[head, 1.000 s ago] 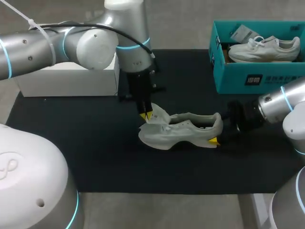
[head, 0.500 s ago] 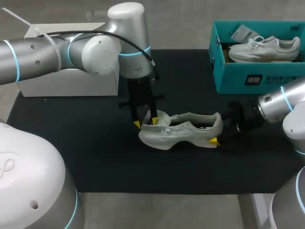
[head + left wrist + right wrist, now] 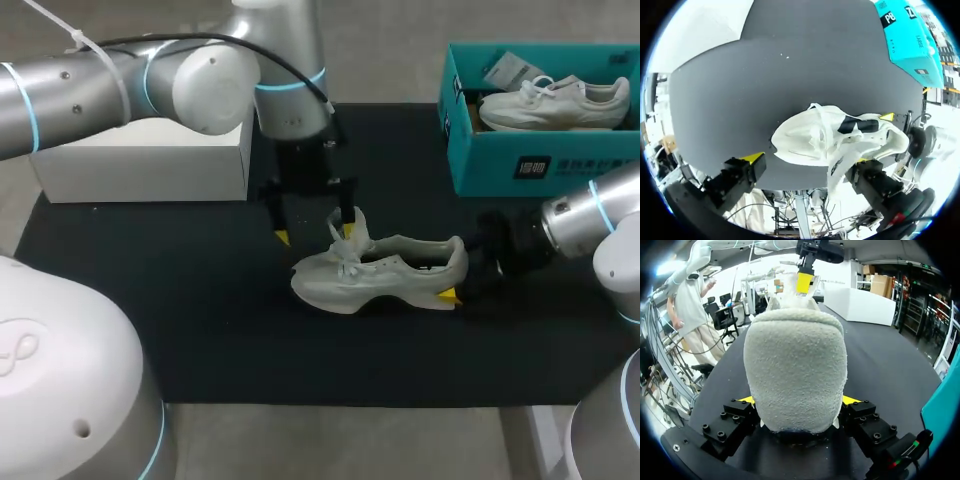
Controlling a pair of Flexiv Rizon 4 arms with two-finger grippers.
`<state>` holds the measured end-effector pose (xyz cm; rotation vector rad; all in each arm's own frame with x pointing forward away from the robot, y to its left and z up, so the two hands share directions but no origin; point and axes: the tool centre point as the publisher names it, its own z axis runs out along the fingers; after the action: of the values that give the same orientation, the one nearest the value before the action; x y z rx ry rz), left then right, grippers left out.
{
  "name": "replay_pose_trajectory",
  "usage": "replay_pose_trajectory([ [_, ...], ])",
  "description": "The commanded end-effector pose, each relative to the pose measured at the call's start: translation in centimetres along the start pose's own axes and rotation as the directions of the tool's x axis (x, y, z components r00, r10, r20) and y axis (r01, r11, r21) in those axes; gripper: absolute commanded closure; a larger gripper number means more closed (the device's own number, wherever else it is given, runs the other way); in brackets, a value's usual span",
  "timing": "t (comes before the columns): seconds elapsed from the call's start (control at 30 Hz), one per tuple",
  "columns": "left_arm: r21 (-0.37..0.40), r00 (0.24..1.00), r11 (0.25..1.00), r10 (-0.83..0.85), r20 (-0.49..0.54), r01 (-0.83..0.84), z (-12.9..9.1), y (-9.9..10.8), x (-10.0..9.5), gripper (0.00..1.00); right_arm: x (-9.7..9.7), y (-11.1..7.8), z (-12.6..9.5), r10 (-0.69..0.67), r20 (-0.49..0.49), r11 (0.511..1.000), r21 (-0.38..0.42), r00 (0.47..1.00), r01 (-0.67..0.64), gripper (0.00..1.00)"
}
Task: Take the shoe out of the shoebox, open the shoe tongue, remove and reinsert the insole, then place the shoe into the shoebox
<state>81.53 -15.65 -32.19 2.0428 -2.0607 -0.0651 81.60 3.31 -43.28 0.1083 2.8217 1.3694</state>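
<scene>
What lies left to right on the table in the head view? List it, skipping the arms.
white box → shoe on the mat → shoebox

The right gripper [image 3: 797, 401] grips the pale shoe [image 3: 795, 360] by its heel, both fingers touching, over the black worktop [image 3: 885, 365].

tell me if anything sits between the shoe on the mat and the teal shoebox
Nothing visible lies on the black mat between the shoe and the shoebox; a second shoe already lies inside it.
</scene>
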Motion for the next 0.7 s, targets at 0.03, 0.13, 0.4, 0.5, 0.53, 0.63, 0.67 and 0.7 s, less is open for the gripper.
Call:
replay_pose_trajectory([
  [0.03, -0.009, 0.94, 0.94, 0.342, -0.008, -0.342, -2.1, 0.8, 0.2, 0.0, -0.1, -0.4, 0.3, 0.0, 0.002, 1.0, 0.002, 1.0, 0.0, 1.0],
  [0.13, -0.069, 0.687, 0.699, 0.713, 0.136, -0.712, -2.1, 1.6, 1.3, 0.0, -0.1, -0.4, 0.3, 0.0, 0.002, 1.0, 0.002, 1.0, 0.0, 1.0],
  [0.4, -0.09, 0.146, 0.18, 0.943, 0.299, -0.98, -3.0, 3.5, 0.7, 0.0, -0.1, -0.4, 0.3, 0.0, 0.002, 1.0, 0.002, 1.0, 0.0, 1.0],
  [0.5, -0.109, 0.048, 0.087, 0.948, 0.315, -0.99, -3.0, 3.5, 0.7, 0.0, -0.1, -0.4, 0.3, 0.0, 0.002, 1.0, 0.002, 1.0, 0.0, 1.0],
  [0.53, -0.116, 0.016, 0.056, 0.948, 0.319, -0.992, -3.0, 3.5, 0.7, 0.0, -0.1, -0.4, 0.3, 0.0, 0.002, 1.0, 0.002, 1.0, 0.0, 1.0],
  [0.63, -0.138, -0.082, -0.037, 0.94, 0.331, -0.99, -3.0, 3.5, 0.7, 0.0, -0.1, -0.4, 0.3, 0.0, 0.002, 1.0, 0.002, 1.0, 0.0, 1.0],
  [0.67, -0.144, -0.105, -0.059, 0.937, 0.334, -0.988, -3.0, 3.5, 0.7, 0.0, -0.1, -0.4, 0.3, 0.0, 0.002, 1.0, 0.002, 1.0, 0.0, 1.0],
  [0.7, -0.144, -0.105, -0.059, 0.937, 0.334, -0.988, -3.0, 3.5, 0.7, 0.0, -0.1, -0.4, 0.3, 0.0, 0.002, 1.0, 0.002, 1.0, 0.0, 1.0],
])
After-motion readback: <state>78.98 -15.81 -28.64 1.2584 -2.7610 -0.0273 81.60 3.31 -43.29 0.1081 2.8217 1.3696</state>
